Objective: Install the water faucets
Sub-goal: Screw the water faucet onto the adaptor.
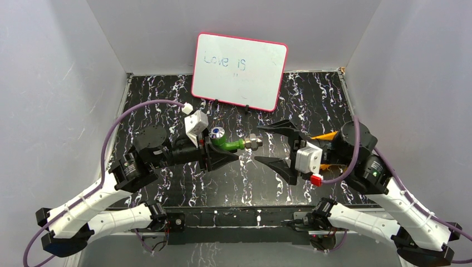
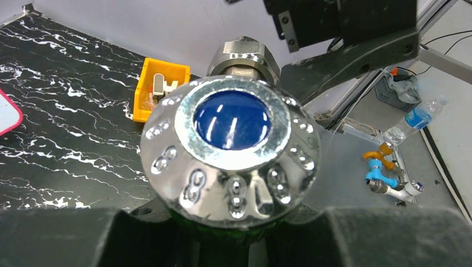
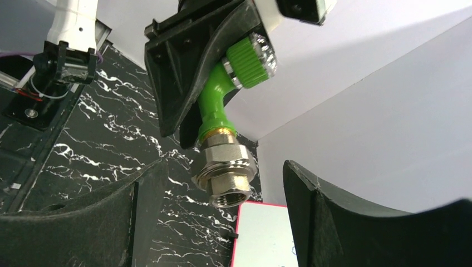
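Observation:
The water faucet is a green tap with a blue-and-silver knob and a silver threaded fitting. My left gripper is shut on its green body and holds it above the table, fitting pointing right. In the left wrist view the knob fills the frame, with the fitting behind it. My right gripper is open, its fingertips either side of the fitting's end without touching. In the right wrist view the fitting hangs just at the tips of the open gripper.
A pink-framed whiteboard leans against the back wall. An orange tray with small metal pieces sits on the black marbled table, behind the right arm. White walls close in the sides.

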You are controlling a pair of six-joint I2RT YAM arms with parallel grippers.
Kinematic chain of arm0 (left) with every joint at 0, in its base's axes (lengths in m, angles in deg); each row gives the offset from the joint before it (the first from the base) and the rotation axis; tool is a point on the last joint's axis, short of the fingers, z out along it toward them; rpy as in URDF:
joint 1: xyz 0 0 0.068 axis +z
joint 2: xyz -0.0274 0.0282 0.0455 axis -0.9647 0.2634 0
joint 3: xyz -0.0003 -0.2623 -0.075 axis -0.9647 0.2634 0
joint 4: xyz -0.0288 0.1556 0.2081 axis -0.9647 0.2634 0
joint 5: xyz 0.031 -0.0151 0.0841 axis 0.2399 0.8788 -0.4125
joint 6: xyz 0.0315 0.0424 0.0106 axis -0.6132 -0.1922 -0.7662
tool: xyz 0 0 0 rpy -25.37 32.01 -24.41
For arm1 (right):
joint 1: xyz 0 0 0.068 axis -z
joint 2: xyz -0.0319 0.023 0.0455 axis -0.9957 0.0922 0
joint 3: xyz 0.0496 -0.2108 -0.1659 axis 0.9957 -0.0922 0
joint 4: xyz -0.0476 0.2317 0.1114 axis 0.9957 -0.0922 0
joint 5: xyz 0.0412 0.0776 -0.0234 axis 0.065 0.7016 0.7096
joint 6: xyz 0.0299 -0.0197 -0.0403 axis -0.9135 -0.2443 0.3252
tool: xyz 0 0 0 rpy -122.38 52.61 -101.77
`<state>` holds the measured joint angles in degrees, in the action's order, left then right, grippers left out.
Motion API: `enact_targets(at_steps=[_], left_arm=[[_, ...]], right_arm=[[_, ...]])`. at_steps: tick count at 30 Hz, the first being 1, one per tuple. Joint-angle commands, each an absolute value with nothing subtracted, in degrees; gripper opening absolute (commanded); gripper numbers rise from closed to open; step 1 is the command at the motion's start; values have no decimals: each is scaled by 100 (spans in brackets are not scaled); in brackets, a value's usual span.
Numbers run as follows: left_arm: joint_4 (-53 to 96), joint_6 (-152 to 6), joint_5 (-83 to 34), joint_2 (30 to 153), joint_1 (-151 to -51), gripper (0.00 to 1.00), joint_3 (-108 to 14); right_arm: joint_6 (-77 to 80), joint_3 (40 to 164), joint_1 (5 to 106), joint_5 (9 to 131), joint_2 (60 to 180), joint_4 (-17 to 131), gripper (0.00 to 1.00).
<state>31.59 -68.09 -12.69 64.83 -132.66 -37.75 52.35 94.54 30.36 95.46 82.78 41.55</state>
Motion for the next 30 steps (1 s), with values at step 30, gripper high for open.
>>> enact_targets(at_steps=[30], left_arm=[[2738, -6516, -1063, 6422, -13274, 0, -4028]], right_arm=[[5951, 9113, 3020, 9486, 8395, 4847, 55]])
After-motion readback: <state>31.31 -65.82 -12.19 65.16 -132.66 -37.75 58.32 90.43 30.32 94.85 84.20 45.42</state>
